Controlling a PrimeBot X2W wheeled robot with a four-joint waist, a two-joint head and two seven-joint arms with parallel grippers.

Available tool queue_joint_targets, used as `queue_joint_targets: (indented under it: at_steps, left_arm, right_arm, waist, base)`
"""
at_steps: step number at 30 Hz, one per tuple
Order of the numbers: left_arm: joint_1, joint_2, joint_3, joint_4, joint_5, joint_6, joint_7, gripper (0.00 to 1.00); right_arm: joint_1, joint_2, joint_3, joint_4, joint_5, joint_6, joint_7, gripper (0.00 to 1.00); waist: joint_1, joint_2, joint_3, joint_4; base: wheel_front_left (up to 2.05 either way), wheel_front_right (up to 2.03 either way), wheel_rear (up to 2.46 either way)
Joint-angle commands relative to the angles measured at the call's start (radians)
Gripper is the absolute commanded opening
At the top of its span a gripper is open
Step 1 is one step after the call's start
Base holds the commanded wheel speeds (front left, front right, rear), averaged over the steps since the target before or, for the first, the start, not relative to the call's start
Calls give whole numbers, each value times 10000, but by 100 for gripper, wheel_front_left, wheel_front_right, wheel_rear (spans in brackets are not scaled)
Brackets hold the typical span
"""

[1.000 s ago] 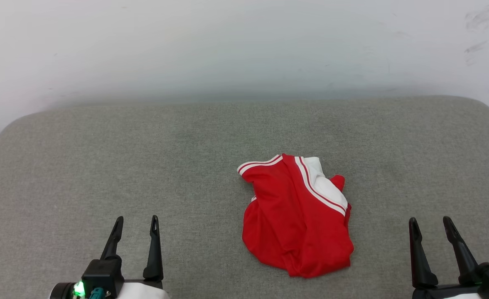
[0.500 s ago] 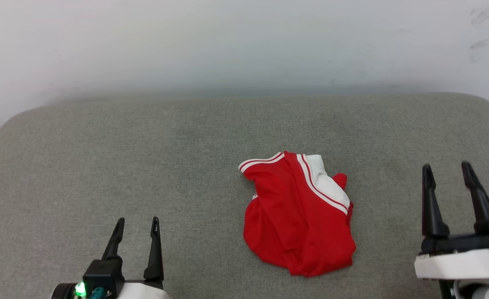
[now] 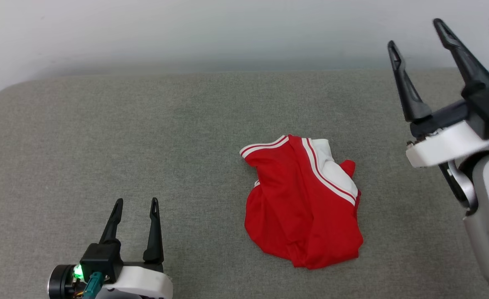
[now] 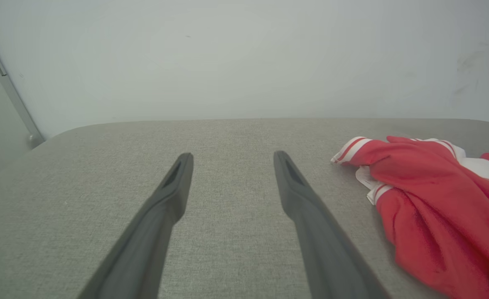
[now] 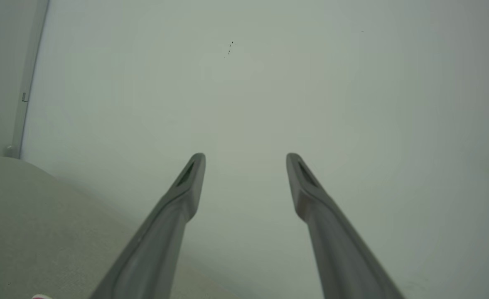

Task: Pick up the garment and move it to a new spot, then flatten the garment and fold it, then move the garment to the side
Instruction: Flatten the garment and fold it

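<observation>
The garment (image 3: 302, 203) lies crumpled in a red heap with white striped trim on the grey cushion (image 3: 144, 133), right of centre. In the left wrist view the garment (image 4: 435, 199) sits off to the right of my fingers. My left gripper (image 3: 137, 202) rests low at the front left, open and empty, well left of the cloth. My right gripper (image 3: 414, 32) is raised high at the right, open and empty, its fingertips over the cushion's back edge. In its own view the right gripper (image 5: 245, 160) faces the pale wall.
A pale wall (image 3: 227, 33) runs behind the cushion's rounded back edge. A grey vertical rail (image 4: 7, 83) stands at the far left by the cushion's corner. Bare cushion spreads left of the garment and in front of it.
My right arm has risen from the lower right to high at the right, gripper still open. The head camera has tilted, shifting the scene. The left gripper and garment have not moved.
</observation>
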Motion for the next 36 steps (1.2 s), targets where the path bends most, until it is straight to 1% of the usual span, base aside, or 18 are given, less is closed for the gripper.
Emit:
queue_joint_targets:
  at_steps: [1,5,8,10,14,17,20,23,28,31,34,35,36]
  left_arm:
    - [-152,-11,37,-41,78,-29,-26,100]
    - [-321,-37,111,-86,73,-52,-26,100]
    - [-517,-60,114,-105,92,-86,-26,100]
    - [-656,-68,115,-116,101,-122,-26,100]
    - [-974,-86,78,-178,69,-159,-26,100]
    - [-1206,-95,53,-273,63,-166,-26,100]
    - [-1458,-102,10,-380,59,-150,-26,100]
    - [-1725,-107,-57,-471,-30,-125,-26,100]
    - [-2077,-110,-324,-457,-231,-35,-26,100]
    - [-2127,-108,-386,-402,-292,20,-26,100]
    - [-2061,-109,-366,-348,-319,80,-26,100]
    - [-2005,-109,-351,-310,-329,89,-26,100]
    - [-1958,-109,-333,-279,-330,97,-26,100]
  right_arm:
    - [-480,-316,485,349,322,-8,663,100]
    - [-1825,-1367,2348,989,1655,-7,2866,100]
    - [-2689,-2250,4093,1286,2812,-8,4519,100]
    - [-3288,-2700,5179,1411,3769,-8,5609,100]
    - [-4230,-3386,7081,1554,5563,-8,7739,100]
    - [-4905,-3535,7959,1739,6578,-8,8848,100]
    - [-5312,-3443,8555,2098,7126,-8,9375,100]
    - [-5590,-3189,9024,2653,7300,-8,9500,100]
    - [-5366,-2860,9790,3665,7567,-7,9170,100]
    - [-4975,-2747,10493,4164,7761,-2,9041,100]
    - [-4850,-2688,10839,4345,7959,10,8661,100]
    - [-4895,-2690,10880,4298,8023,10,8444,32]
    - [-5000,-2726,10884,4218,8042,12,8124,0]
  waist:
    - [0,0,170,42]
    - [0,0,515,59]
    - [0,0,779,127]
    - [0,0,960,183]
    - [0,0,1376,345]
    - [0,0,1756,481]
    - [0,0,2187,657]
    - [0,0,2605,830]
    - [0,0,3068,1123]
    - [0,0,3112,1173]
    - [0,0,3006,1116]
    - [0,0,2933,1081]
    - [0,0,2849,1037]
  base:
    - [0,0,0]
    - [0,0,0]
    - [0,0,0]
    - [0,0,0]
    - [0,0,0]
    - [0,0,0]
    - [0,0,0]
    - [0,0,0]
    - [0,0,0]
    - [0,0,0]
    - [0,0,0]
    - [0,0,0]
    - [0,0,0]
